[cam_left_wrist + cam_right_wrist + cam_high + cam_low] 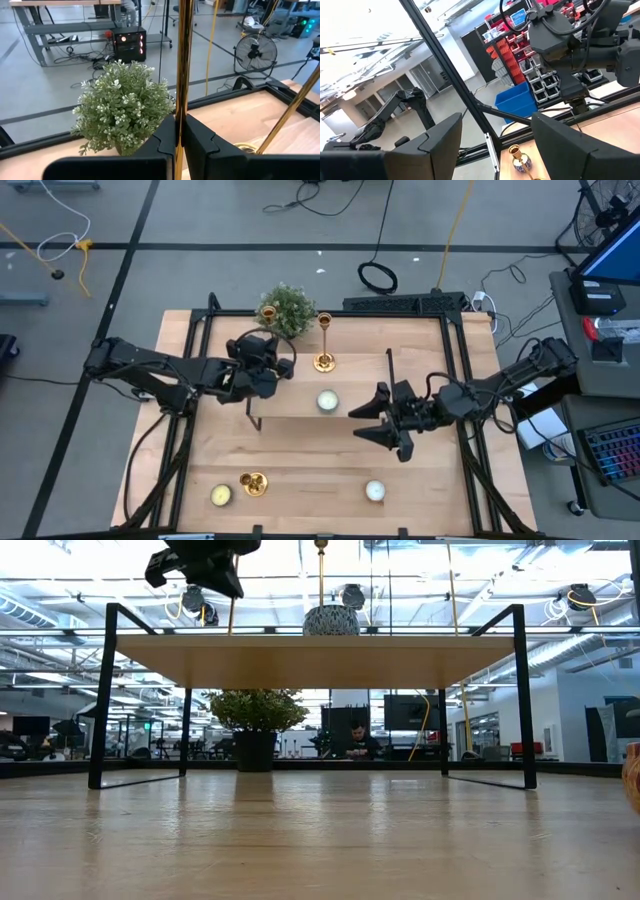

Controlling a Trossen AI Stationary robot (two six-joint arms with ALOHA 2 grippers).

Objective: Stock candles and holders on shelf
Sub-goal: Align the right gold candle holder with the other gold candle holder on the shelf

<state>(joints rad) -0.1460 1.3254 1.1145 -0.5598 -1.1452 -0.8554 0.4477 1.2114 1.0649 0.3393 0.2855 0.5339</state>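
My left gripper (262, 368) is over the far left part of the shelf (320, 660) and is shut on a gold holder (182, 60). That holder's cup (267, 311) shows beside the plant. A second holder (323, 345) stands upright on its round base on the shelf. A candle (327, 401) sits on the shelf in front of it. A third holder (253, 483) stands upright on the table near the front edge. One candle (221, 496) is to its left and another candle (375, 491) to its right. My right gripper (385, 425) hangs open above the table's right side, with nothing between its fingers. My left gripper pinches the holder's thin stem (181, 100) between its two fingers. The fingers come nearly level from the table's left and lie across the stem. The holder stands upright, its stem (232, 615) reaching down to the shelf top. The shelf board hides its base.
A small green potted plant (288, 308) stands at the table's far edge, just behind the held holder. The shelf's black legs (103, 700) stand on the table. A holder and two candles stand between the shelf and the front edge.
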